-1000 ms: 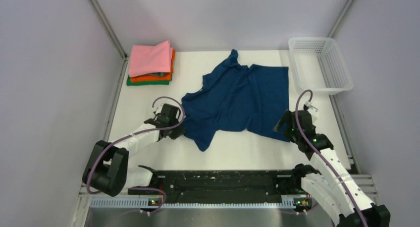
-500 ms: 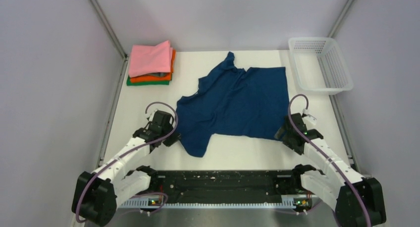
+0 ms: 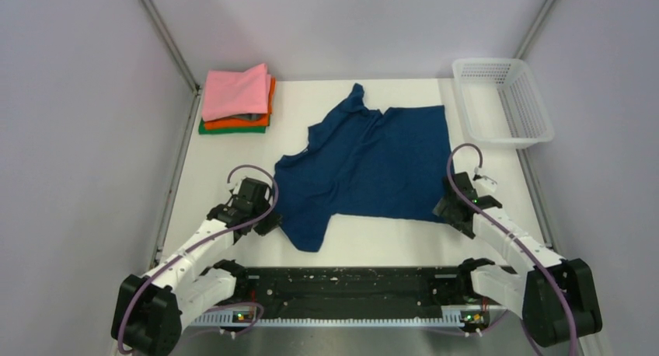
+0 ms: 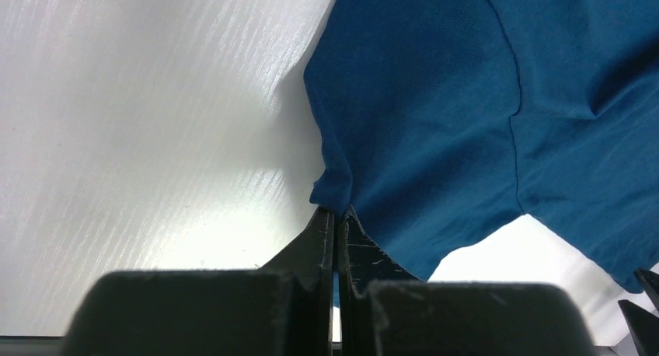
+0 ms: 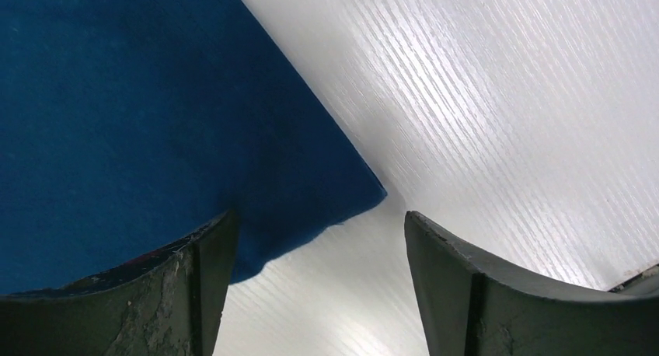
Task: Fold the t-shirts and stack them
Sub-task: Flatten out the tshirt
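Note:
The navy t-shirt [image 3: 369, 165] lies spread on the white table, one sleeve hanging toward the near edge. My left gripper [image 3: 268, 214] is shut on the shirt's left edge; in the left wrist view the fingers [image 4: 336, 216] pinch a fold of the navy cloth [image 4: 451, 123]. My right gripper [image 3: 449, 210] is open at the shirt's near right corner; in the right wrist view that corner [image 5: 311, 200] lies flat on the table between the spread fingers [image 5: 320, 216]. Folded pink [image 3: 235, 92], orange [image 3: 242, 122] and green [image 3: 210, 128] shirts are stacked at the far left.
A white mesh basket [image 3: 502, 101] stands at the far right corner of the table. Grey walls and metal rails close in the table on the left, right and back. The black base rail [image 3: 350, 286] runs along the near edge.
Both grippers drew back toward the near edge, the left one dragging the navy shirt nearer and flatter. The right gripper has come down at the shirt's corner and begun to close.

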Controlling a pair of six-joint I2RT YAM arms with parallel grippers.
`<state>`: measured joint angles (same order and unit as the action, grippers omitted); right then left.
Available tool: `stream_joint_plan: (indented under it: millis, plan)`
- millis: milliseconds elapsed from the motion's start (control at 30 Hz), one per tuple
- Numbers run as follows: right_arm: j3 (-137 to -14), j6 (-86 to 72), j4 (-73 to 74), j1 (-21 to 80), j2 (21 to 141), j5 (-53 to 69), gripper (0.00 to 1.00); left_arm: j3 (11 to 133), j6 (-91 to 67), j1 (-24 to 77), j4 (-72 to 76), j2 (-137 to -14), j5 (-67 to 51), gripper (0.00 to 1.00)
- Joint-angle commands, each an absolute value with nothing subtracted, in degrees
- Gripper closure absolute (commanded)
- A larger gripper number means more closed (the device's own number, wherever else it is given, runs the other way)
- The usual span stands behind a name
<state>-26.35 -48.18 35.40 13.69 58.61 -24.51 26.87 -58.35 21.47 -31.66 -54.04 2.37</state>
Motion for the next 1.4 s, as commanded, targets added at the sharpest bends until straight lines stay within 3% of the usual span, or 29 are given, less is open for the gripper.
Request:
stream_joint_plan:
  millis: [0, 267, 567, 933, 1033, 1167, 1367]
  plan:
    - [-29.58, -47.46, 32.14, 11.43, 61.24, -24.22, 0.23, 27.44, -57.39, 21.52, -33.72, -53.54, 3.59, 1.0]
    - [-27.71, -46.38, 29.61, 9.3, 63.85, -18.5, 0.28, 28.74, -57.04, 21.47, -35.47, -53.67, 4.67, 1.0]
    - [-25.72, -47.51, 31.34, 9.27, 63.28, -12.95, 0.47, 29.52, -57.83, 21.52, -37.3, -53.22, 5.89, 1.0]
    - [-26.53, -46.83, 39.15, 9.73, 62.13, -10.73, 0.49, 30.47, -58.4, 21.47, -37.92, -53.39, 5.8, 1.0]
    - [-26.47, -46.8, 39.01, 9.87, 63.14, -11.36, 0.58, 30.66, -58.36, 21.48, -37.74, -53.49, 5.84, 1.0]
    - [-26.99, -46.24, 38.57, 9.98, 62.9, -12.19, 1.0, 31.47, -58.29, 21.53, -37.75, -53.48, 5.87, 1.0]
    - [-33.55, -41.34, 40.01, 9.97, 58.96, -15.4, 1.0, 35.99, -55.75, 21.45, -37.53, -50.62, 5.25, 1.0]
